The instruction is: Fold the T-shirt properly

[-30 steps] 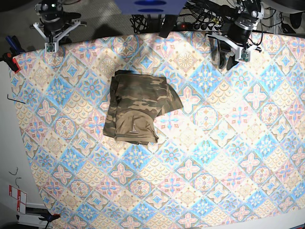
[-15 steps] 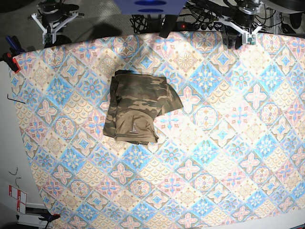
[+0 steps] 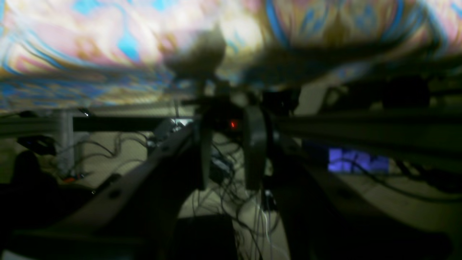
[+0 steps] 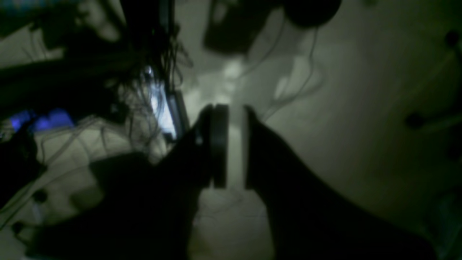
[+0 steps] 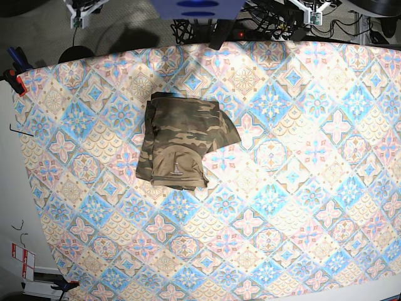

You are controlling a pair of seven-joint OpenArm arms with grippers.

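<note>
The camouflage T-shirt (image 5: 185, 141) lies folded into a compact, roughly square bundle left of the table's middle, with one corner sticking out to the right. Both arms are drawn back beyond the far table edge, well away from it. Only a bit of my left gripper (image 5: 311, 11) shows at the top right of the base view, and a bit of my right gripper (image 5: 81, 9) at the top left. In the left wrist view my left gripper (image 3: 228, 144) has a small empty gap between its fingers. My right gripper (image 4: 231, 144) is shut on nothing.
The pastel diamond-patterned tablecloth (image 5: 301, 188) covers the whole table; its blurred far edge (image 3: 108, 43) fills the top of the left wrist view. Cables and a power strip (image 5: 263, 31) lie behind the table. Clamps (image 5: 15, 69) hold the cloth at the left edge.
Both arms have pulled back from over the far part of the table to beyond its far edge, almost out of the base view. The T-shirt has not moved.
</note>
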